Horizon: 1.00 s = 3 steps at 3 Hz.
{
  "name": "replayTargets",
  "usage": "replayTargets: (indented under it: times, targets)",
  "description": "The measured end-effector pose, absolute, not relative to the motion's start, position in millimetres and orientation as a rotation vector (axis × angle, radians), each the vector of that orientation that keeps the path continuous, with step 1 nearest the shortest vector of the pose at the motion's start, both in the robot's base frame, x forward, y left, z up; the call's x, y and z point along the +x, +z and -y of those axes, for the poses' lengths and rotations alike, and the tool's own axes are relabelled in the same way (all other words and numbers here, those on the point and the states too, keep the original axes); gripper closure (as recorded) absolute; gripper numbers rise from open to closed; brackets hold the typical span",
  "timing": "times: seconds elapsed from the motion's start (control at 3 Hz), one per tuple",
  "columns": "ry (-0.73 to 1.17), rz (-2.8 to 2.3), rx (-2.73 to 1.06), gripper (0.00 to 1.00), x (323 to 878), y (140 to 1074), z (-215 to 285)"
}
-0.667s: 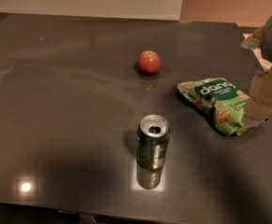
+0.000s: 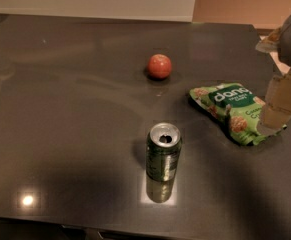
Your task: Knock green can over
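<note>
The green can [image 2: 163, 157] stands upright near the front middle of the dark table [image 2: 65, 109]. It is slim and shiny dark green, with a silver top and an open pull-tab hole. My gripper [image 2: 277, 109] hangs at the right edge of the view, over the right end of a green snack bag. It is well to the right of the can and apart from it. Part of the gripper is cut off by the frame edge.
An orange-red ball [image 2: 160, 66] sits behind the can, toward the table's middle. A flat bright-green snack bag [image 2: 232, 111] lies right of the can, under my gripper. The table's front edge runs just below the can. A pale wall stands behind the table.
</note>
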State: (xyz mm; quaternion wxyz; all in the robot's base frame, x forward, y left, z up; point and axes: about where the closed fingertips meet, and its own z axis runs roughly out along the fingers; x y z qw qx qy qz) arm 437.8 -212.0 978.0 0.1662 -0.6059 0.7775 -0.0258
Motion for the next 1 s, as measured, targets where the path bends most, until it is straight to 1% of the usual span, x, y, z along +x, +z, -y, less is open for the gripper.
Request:
replayTargets:
  times: [0.33,0.67,1.0]
  targets:
    - [0.019,-2.143,-1.732,0.00,435,973,196]
    - [0.180,-2.024,-1.756,0.00,426,967,165]
    - [0.302,-1.916,-1.797,0.00,413,963,134]
